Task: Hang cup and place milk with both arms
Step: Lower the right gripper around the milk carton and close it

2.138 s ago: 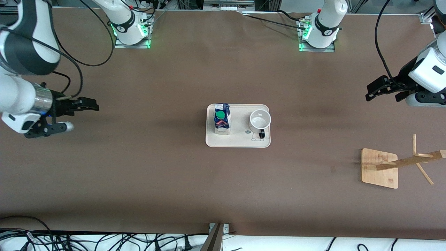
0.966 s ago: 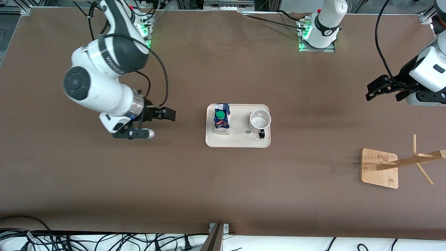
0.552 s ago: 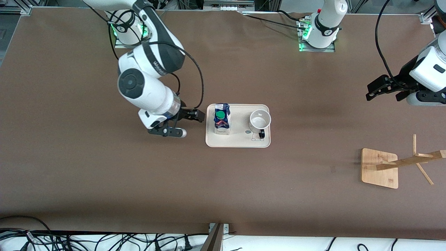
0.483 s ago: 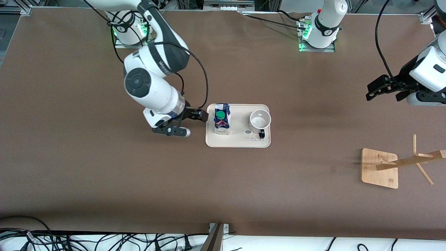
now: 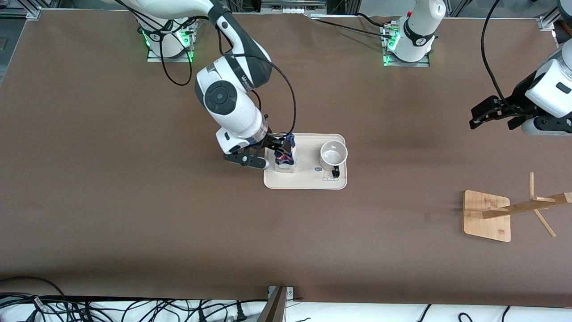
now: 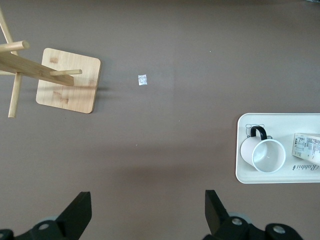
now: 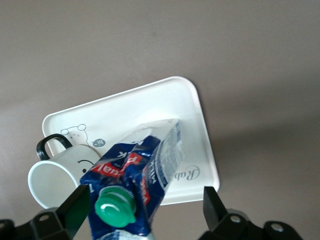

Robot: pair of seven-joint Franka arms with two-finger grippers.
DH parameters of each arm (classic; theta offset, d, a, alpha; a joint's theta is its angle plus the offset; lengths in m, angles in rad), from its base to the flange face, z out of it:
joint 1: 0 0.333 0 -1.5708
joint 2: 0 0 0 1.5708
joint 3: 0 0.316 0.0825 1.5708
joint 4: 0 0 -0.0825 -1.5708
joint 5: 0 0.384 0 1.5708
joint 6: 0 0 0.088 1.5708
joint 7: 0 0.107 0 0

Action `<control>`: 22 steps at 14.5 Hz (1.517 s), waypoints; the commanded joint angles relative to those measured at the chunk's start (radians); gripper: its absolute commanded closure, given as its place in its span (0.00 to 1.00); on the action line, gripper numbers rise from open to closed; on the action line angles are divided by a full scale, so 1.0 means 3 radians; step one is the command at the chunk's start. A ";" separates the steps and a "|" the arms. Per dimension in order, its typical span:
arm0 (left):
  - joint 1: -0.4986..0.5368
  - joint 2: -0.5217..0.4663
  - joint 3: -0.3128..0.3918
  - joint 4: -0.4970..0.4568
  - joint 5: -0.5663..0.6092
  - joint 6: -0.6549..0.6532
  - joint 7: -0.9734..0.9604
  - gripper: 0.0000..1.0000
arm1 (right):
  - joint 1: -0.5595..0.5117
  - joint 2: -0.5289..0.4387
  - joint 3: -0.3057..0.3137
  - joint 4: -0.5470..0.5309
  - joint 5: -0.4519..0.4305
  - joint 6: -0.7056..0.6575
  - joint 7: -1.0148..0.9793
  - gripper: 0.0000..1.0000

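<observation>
The milk (image 5: 285,163) stands on a cream tray (image 5: 308,180), at the end toward the right arm. The cup (image 5: 333,153) stands upright on the same tray, open side up, its black handle toward the front camera. My right gripper (image 5: 281,144) is open over the milk's top. In the right wrist view the blue top and green cap (image 7: 115,207) lie between my open right gripper (image 7: 145,216), nearer one finger, with the cup (image 7: 52,180) beside. My left gripper (image 5: 490,120) is open, empty and waits over bare table at the left arm's end.
A wooden cup rack (image 5: 486,215) with pegs stands near the left arm's end, nearer the front camera than the tray. The left wrist view shows the rack (image 6: 67,80), the tray (image 6: 244,176), the cup (image 6: 264,154) and a small white scrap (image 6: 143,80).
My right arm has swung from its end of the table to the tray, and its open gripper now sits over the milk's top. The left arm has not moved.
</observation>
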 commanded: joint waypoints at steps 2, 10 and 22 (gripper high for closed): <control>-0.0017 -0.0062 0.0018 -0.0041 -0.0042 0.0019 0.0031 0.00 | 0.0085 0.0013 -0.0036 0.0045 -0.0057 0.0033 0.0150 0.00; -0.0017 -0.0062 0.0018 -0.0041 -0.0042 0.0019 0.0026 0.00 | 0.0147 0.0028 -0.0036 0.0045 -0.0067 0.0033 0.0145 0.00; -0.0017 -0.0062 0.0018 -0.0036 -0.0042 0.0019 0.0021 0.00 | 0.0198 0.0223 -0.0041 0.0045 -0.0256 0.0084 0.0099 0.00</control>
